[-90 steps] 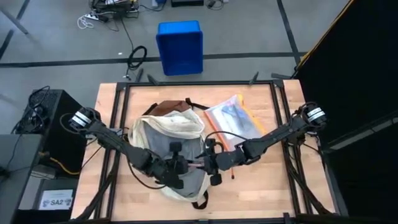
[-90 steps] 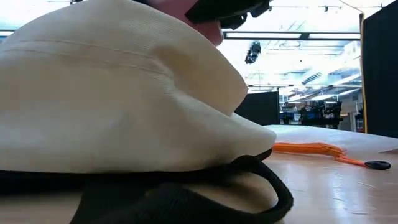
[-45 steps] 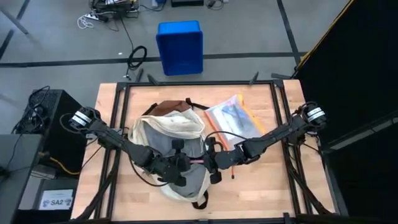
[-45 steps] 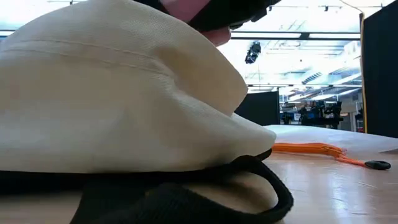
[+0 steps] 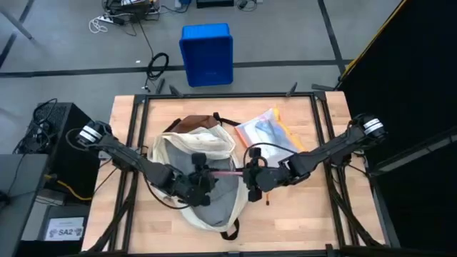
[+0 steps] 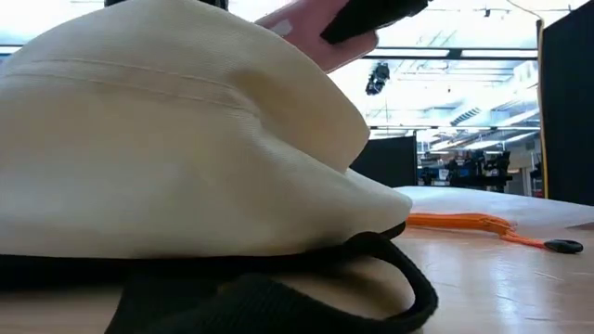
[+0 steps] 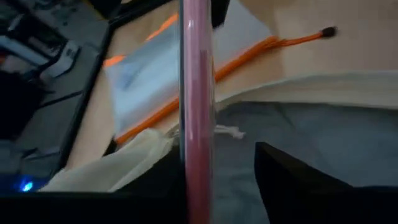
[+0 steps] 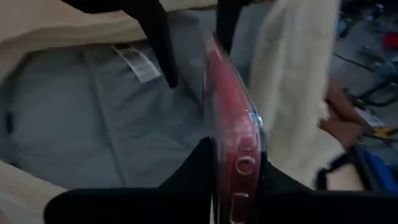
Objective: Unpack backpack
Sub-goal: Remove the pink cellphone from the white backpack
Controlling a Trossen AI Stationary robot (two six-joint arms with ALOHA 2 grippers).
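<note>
- High view: large cream-white fabric backpack [image 5: 194,158] lies open on the wooden desk [image 5: 307,214], between both arms.
- Flat pink-red disc-like item [image 5: 227,173] spans the opening edge-on, long axis running arm to arm.
- Right gripper [image 5: 250,176] fingers clamp one end; left gripper [image 5: 202,176] fingers are open around the other.
- Compared with one second earlier, the right arm sits further right and the item is higher.

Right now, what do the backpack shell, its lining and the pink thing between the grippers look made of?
Backpack shell: cream woven fabric, matte, canvas-like; weave and a stitched seam show in the low view. Lining: grey thin cloth, smooth, with a sewn-in label. Pink flat item: seemingly glossy plastic, with highlights along its clear edge; held by the right gripper.
</note>
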